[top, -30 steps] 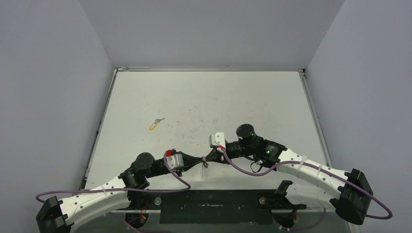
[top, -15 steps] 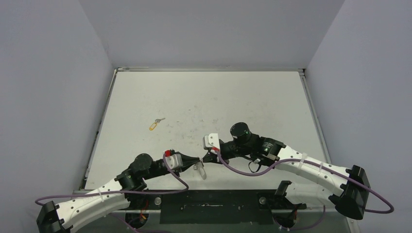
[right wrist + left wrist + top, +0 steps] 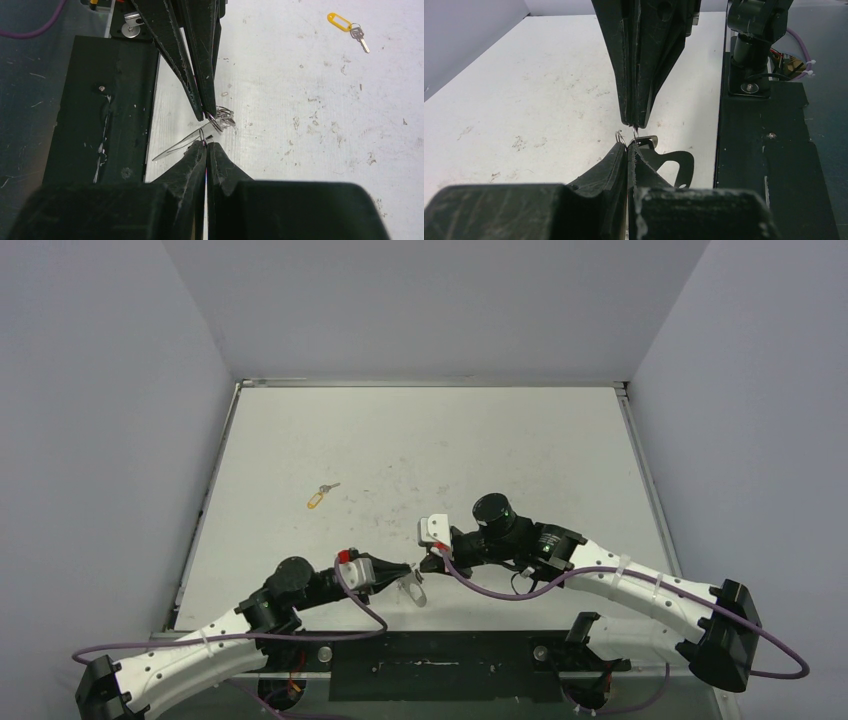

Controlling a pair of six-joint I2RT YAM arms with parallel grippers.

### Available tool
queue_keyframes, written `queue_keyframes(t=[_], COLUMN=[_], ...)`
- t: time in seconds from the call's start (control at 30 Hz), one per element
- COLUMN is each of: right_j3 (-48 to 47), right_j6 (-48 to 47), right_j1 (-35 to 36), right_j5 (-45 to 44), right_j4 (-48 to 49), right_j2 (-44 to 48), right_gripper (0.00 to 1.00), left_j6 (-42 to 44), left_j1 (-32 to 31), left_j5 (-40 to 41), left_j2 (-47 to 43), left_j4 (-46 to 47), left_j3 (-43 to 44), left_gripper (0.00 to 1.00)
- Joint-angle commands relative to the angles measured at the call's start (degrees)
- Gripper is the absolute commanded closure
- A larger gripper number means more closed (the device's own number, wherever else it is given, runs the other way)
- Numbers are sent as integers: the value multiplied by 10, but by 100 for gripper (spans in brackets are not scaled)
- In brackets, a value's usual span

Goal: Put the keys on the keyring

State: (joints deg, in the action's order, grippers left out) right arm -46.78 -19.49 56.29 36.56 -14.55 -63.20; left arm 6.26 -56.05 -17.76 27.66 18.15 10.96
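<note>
Clenching the keyring [image 3: 414, 590] by its small rings, the left claw [image 3: 628, 146] is facing the right claw [image 3: 206, 145], which is squeezing shut too. The metal is looking light, hard and slippery.

A: Status on left arm [image 3: 200, 645]?
B: Stretched low fr. its base twd centre, wrist level; left gripper [image 3: 405, 568] pinched shut, tips pointing right.
A: And right arm [image 3: 640, 590]?
B: Mirrored: reaching in fr. the right, forearm low; right gripper [image 3: 428, 565] clamped shut too, tips pointing left.
A: Gap btw. the two?
B: Tip to tip, just beside each other, fwd of the bases, abt mid-way.
</note>
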Motion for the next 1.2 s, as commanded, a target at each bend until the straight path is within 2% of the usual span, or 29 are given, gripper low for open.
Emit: queue_keyframes(t=[0.0, 0.33, 0.57, 1.17], right_j3=[-9, -11, -12, -3], right_j6=[2, 9, 10, 9], right_j1=[1, 1, 0, 0], right_j5=[-9, -20, -58, -68], right_j4=[32, 48, 39, 28], right_j2=[10, 10, -2, -29], right_gripper=[100, 100, 100, 100], left_j6=[1, -2, -2, -1], left_j1=[-1, -2, -2, -1], left_j5=[-4, -8, -10, -11], left_j2=[3, 12, 14, 13], left_j4=[30, 36, 38, 40], left_j3=[19, 20, 20, 21], left_gripper=[100, 100, 100, 100])
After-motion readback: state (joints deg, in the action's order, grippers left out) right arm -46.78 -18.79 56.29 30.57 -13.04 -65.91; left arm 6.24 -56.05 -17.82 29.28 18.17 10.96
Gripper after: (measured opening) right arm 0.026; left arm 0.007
